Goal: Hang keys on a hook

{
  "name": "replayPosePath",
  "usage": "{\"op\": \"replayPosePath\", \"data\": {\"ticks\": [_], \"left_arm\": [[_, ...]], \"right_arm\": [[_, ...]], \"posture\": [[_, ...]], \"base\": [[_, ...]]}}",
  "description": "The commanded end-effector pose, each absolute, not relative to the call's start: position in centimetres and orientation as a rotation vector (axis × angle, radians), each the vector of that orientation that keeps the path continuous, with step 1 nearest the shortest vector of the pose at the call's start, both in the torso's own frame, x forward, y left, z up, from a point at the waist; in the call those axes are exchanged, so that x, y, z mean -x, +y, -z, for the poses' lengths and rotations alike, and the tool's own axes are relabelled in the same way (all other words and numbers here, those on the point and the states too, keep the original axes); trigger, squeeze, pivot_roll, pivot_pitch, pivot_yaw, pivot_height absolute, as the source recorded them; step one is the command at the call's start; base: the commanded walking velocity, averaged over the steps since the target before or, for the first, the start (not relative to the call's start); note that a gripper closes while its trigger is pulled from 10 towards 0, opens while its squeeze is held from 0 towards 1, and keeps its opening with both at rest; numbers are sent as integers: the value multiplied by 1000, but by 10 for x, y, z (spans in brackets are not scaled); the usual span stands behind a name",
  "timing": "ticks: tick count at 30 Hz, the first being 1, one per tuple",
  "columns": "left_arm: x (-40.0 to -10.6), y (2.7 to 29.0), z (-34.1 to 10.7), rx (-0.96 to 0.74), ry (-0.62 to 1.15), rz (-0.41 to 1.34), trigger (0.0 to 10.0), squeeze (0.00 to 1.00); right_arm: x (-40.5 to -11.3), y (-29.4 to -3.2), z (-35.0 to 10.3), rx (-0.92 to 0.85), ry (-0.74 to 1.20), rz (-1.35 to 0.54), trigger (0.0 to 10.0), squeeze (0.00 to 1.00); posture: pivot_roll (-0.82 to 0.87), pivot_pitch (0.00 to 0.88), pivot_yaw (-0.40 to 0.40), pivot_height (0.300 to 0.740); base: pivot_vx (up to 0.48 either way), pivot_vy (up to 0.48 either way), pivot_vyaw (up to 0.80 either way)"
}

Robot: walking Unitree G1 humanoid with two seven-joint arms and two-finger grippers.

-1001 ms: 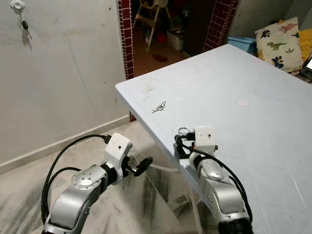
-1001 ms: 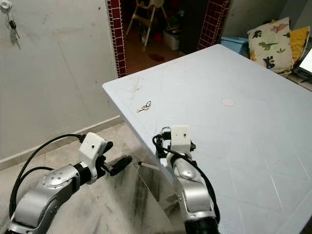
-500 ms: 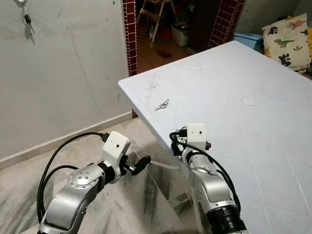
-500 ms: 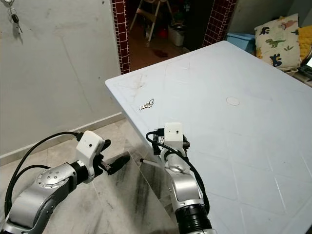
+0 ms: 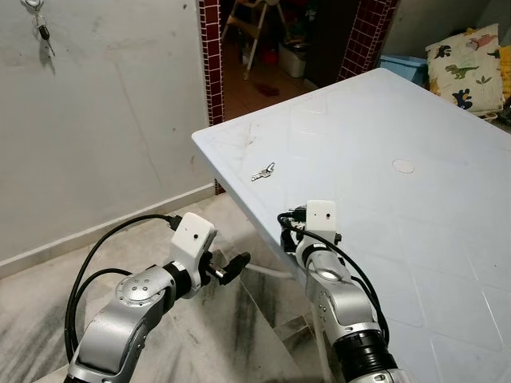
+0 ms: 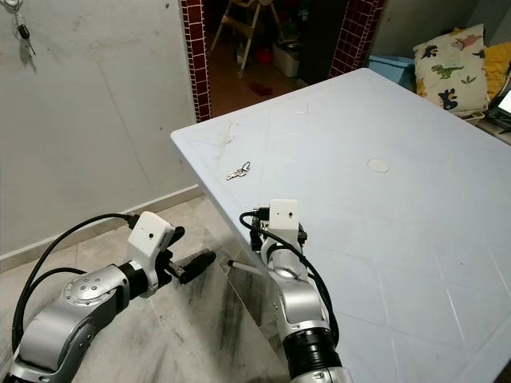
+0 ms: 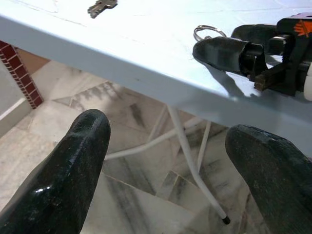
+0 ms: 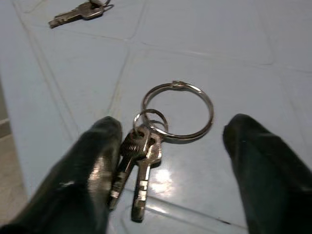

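Observation:
A bunch of keys [image 8: 141, 163] on a large ring [image 8: 178, 109] lies on the white table [image 5: 399, 120] near its front left edge. My right gripper [image 8: 175, 126] is open and low over the table, one finger on each side of the bunch, touching nothing. A single loose key [image 5: 262, 171] lies farther along the table. The hook [image 5: 33, 4] is high on the grey wall at far left, with a key [image 5: 44, 32] hanging from it. My left gripper [image 5: 231, 267] is open and holds nothing, over the floor beside the table edge.
A doorway framed in red brick [image 5: 211, 56] opens behind the table, with a wooden chair [image 5: 247, 24] inside. A dinosaur cushion [image 5: 467, 60] and a blue box [image 5: 403, 64] sit at the far right. White table legs [image 7: 190, 156] stand on the marble floor [image 5: 48, 303].
The view has shifted a little as the head moved. My right gripper stays over the key bunch and the left one stays by the table edge.

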State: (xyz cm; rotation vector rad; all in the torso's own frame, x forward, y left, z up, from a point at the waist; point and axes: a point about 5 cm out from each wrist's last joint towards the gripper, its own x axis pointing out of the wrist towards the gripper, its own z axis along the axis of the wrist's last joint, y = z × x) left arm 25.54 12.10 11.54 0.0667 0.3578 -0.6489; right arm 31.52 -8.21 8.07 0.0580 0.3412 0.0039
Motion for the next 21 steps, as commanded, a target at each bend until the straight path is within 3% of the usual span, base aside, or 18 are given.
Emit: {"op": "replayPosePath", "data": {"ticks": [1, 21], "left_arm": [[-256, 118, -116, -73, 357, 653, 10000, 0], [-259, 115, -116, -69, 350, 649, 10000, 0]], "right_arm": [[-309, -85, -61, -72, 443, 9, 0, 0], [-309, -95, -64, 66, 386, 3, 0, 0]], "posture": [[170, 96, -36, 740], [163, 94, -38, 740]], "base": [[0, 0, 0], [0, 0, 0]]}}
